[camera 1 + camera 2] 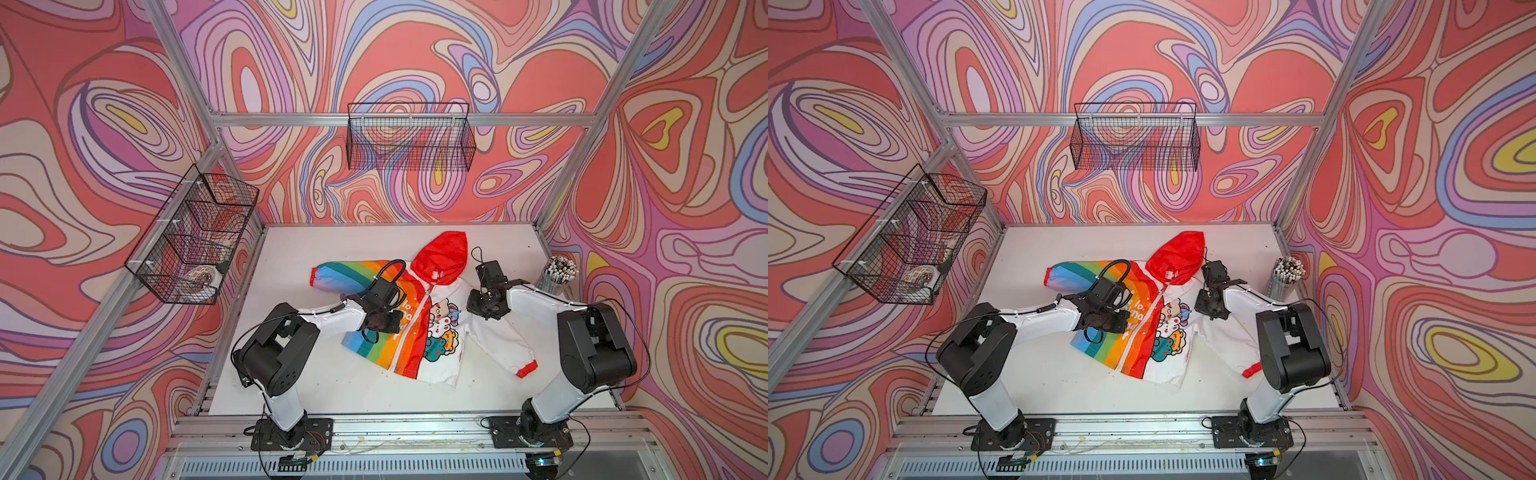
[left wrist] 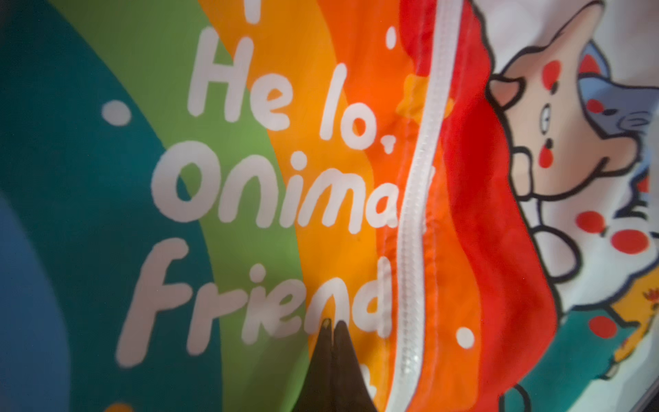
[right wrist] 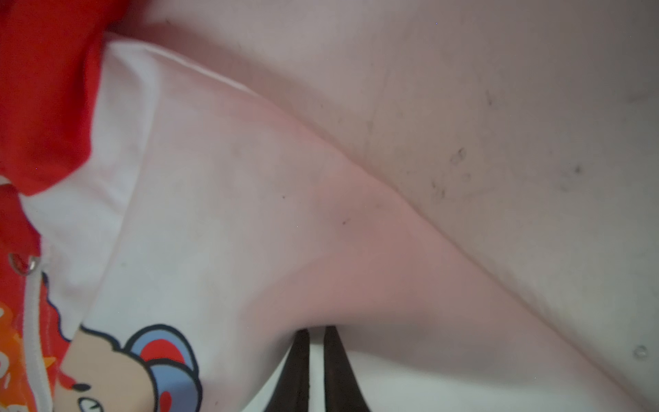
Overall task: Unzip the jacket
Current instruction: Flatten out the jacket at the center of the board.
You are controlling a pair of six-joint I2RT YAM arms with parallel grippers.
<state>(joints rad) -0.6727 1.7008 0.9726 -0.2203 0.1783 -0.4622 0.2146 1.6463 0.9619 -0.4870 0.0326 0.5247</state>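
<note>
The jacket (image 1: 386,353) is laid mid-desk (image 1: 316,386), hood toward the far edge. The left pincer (image 2: 333,323), tips together, is set on the rainbow half just beside the zipper (image 2: 417,214), which runs from far edge to near edge. The right pincer (image 3: 313,330) is nearly closed over the white half; whether cloth is gripped cannot be told.
</note>
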